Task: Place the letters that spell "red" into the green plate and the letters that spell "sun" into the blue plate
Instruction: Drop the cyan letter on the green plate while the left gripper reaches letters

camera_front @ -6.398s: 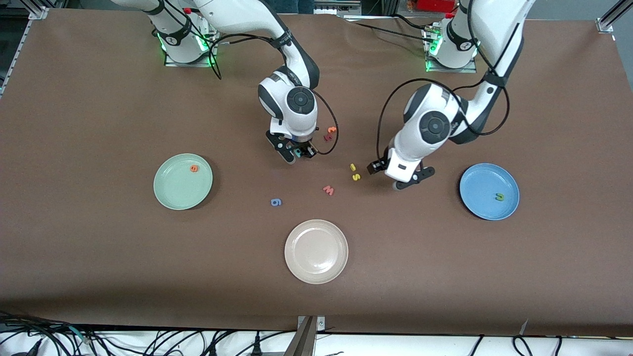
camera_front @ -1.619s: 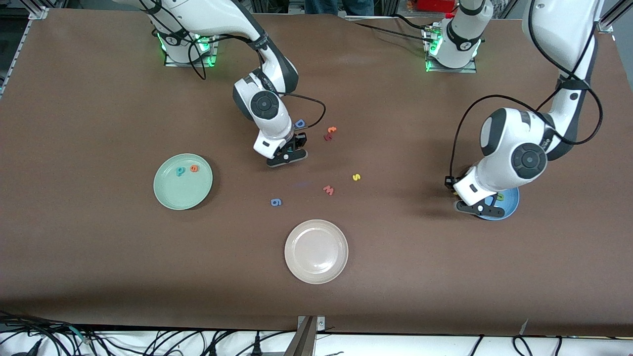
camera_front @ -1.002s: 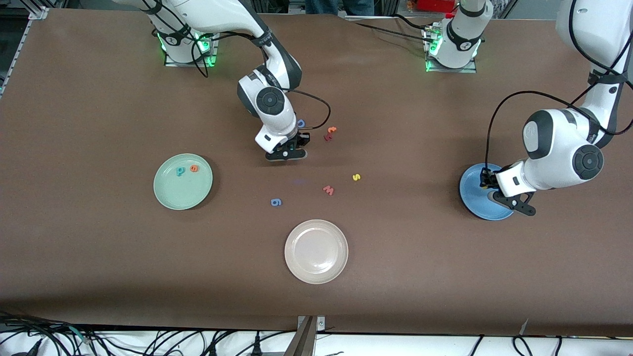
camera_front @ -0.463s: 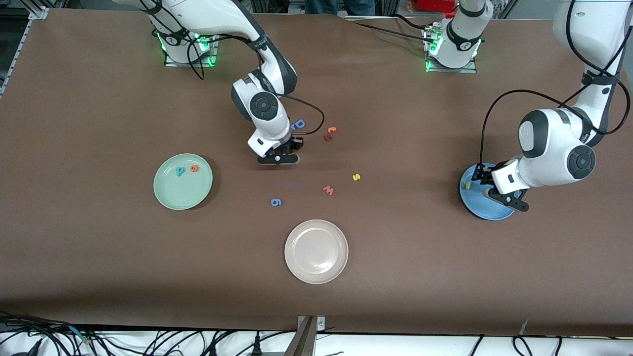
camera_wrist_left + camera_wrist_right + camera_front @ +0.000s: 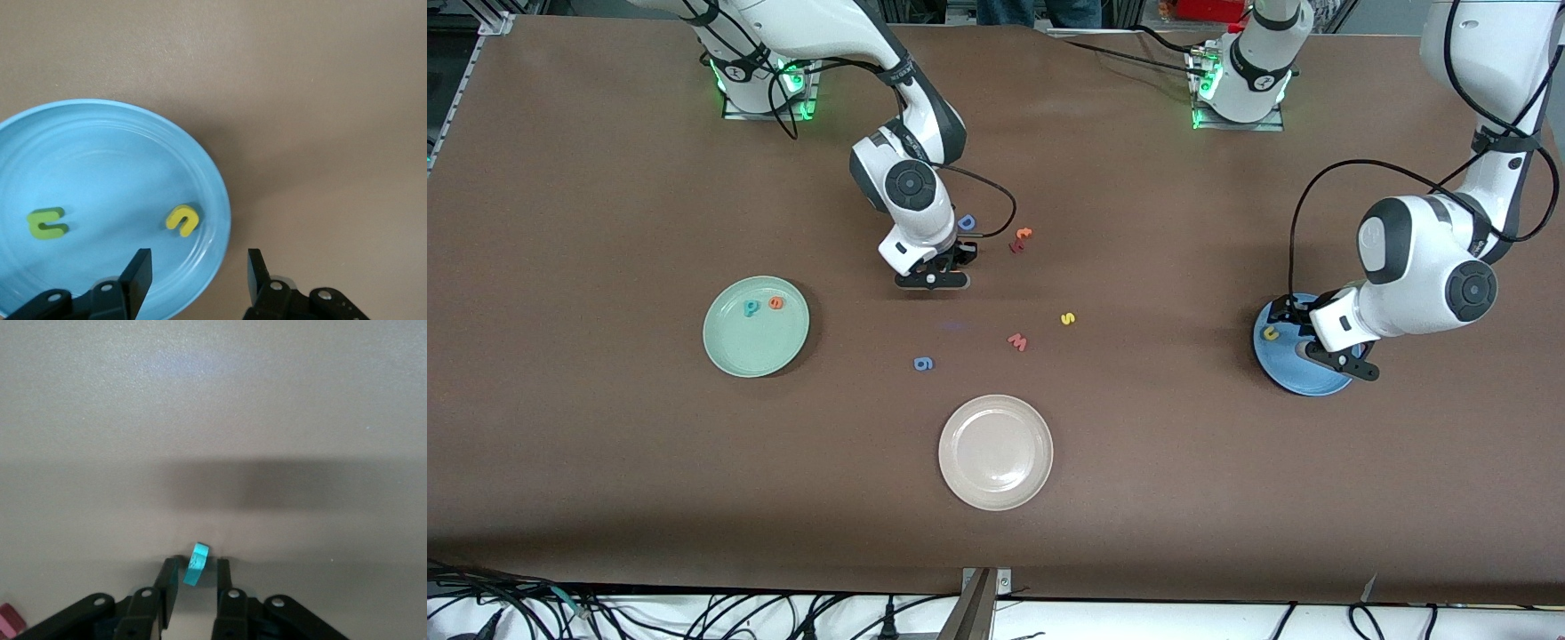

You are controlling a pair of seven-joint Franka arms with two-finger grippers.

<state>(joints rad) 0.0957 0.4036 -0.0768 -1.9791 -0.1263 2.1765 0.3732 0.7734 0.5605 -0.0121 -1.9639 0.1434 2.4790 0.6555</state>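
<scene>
**Carrying the teal "r" while the "s" waits on the table**

Watching both wrist feeds, I see my right gripper (image 5: 192, 583) pinching a small teal letter (image 5: 196, 564), which I take for the "r", edge-on between its fingertips, up over bare table near the blue capital "D" (image 5: 966, 222). The green plate (image 5: 729, 354) lies toward the right arm's end of the table and already holds the teal "d" (image 5: 751, 308) and orange "e" (image 5: 775, 302) side by side. So the carry runs from the middle of the table out to that plate, and I judge the right arm is the one placed for it.

My left gripper (image 5: 197, 273) hangs over the rim of the blue plate (image 5: 120, 133), fingers spread with nothing between them. The yellow "u" (image 5: 183, 219) lies flat in the plate just inside the rim, apart from the fingertips, and the green "n" (image 5: 47, 223) lies deeper in the plate.

The yellow "s" (image 5: 1067, 318) is on the table between the two arms, near the pinkish "w" (image 5: 1017, 341). I judge it falls to the left arm, being free. The blue "g" (image 5: 923, 363) and the beige plate (image 5: 996, 484) lie nearer the front camera.
</scene>
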